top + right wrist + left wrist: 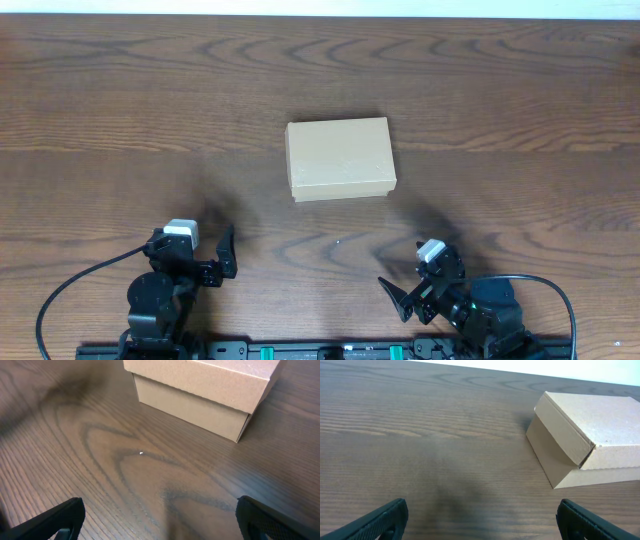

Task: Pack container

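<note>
The container (pixel 340 158) is a small tan cardboard box lying flat in the middle of the table with its lid down. The left wrist view shows the container (pixel 585 440) ahead and to the right, its lid flap folded over one side. The right wrist view shows the container (pixel 200 385) ahead, at the top of the picture. My left gripper (pixel 193 247) sits near the front edge, left of the box and well short of it, open and holding nothing (pixel 482 515). My right gripper (pixel 420 275) sits at the front right, also open and holding nothing (pixel 160 517).
The dark wood-grain table (pixel 120 120) spreads around the box on every side. A tiny white speck (pixel 141 452) lies on the wood between the right gripper and the box. Black cables (pixel 60 295) loop from both arm bases at the front edge.
</note>
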